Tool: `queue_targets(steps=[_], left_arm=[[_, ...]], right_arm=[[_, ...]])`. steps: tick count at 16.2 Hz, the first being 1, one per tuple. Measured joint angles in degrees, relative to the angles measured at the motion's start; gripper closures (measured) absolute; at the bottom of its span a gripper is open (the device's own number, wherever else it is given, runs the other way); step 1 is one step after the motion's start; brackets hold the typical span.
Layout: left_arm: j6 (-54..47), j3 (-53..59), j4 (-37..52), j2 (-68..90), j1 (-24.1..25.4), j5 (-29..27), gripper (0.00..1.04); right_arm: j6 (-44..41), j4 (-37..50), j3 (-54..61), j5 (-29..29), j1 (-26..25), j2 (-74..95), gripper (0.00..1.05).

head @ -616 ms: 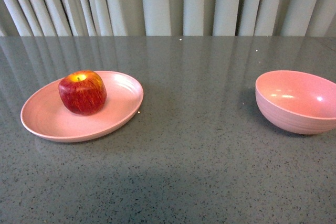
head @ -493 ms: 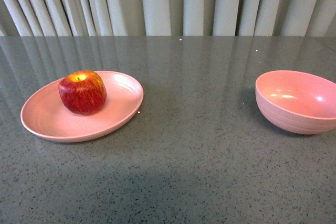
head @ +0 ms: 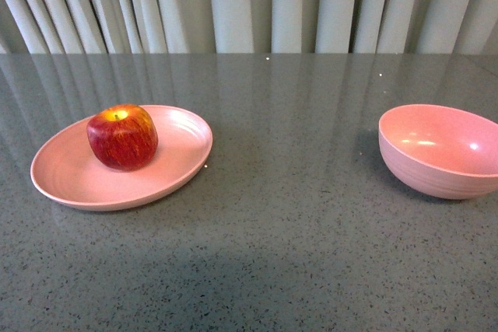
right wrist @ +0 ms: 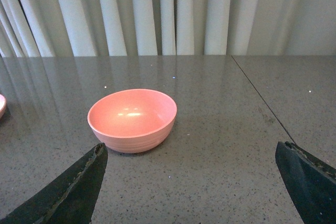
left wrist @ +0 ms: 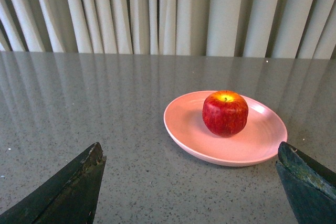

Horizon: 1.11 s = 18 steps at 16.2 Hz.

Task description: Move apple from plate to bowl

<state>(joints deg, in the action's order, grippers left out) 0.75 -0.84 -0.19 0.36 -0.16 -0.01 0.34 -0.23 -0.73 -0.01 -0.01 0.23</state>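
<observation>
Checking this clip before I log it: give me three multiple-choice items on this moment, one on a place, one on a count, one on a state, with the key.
1. Where is the red apple? A) in the pink bowl B) on the pink plate C) beside the plate
2. How many pink dishes show in the front view? A) one B) three C) two
3. The pink bowl is: A) empty B) holding the apple C) upside down
Key: 1 B, the apple rests inside the plate's rim; 2 C, only the plate and the bowl are there; 3 A, its inside is bare and its mouth faces up.
</observation>
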Motion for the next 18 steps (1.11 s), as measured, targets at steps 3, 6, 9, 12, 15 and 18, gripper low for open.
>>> queue_targets(steps=[3, 6, 9, 12, 15, 18], left_arm=[[0.0, 0.0, 0.0, 0.0, 0.0, 0.0, 0.07], [0.0, 0.0, 0.0, 0.0, 0.0, 0.0, 0.07], [0.0, 0.0, 0.0, 0.0, 0.0, 0.0, 0.07], [0.0, 0.0, 0.0, 0.0, 0.0, 0.0, 0.07], [0.0, 0.0, 0.0, 0.0, 0.0, 0.0, 0.07], [0.0, 0.0, 0.0, 0.0, 0.0, 0.0, 0.07]], right_arm=[[0.0, 0.0, 0.0, 0.0, 0.0, 0.0, 0.07], [0.0, 0.0, 0.0, 0.0, 0.0, 0.0, 0.07], [7.1, -7.8, -3.8, 6.8, 4.7, 7.1, 0.07], [7.6, 4.2, -12.7, 2.4, 0.9, 18.9, 0.07], [0.5, 12.2, -41.2, -6.7, -1.1, 62.3, 0.07], [-2.2, 3.5, -52.8, -7.1, -1.3, 80.3, 0.07]])
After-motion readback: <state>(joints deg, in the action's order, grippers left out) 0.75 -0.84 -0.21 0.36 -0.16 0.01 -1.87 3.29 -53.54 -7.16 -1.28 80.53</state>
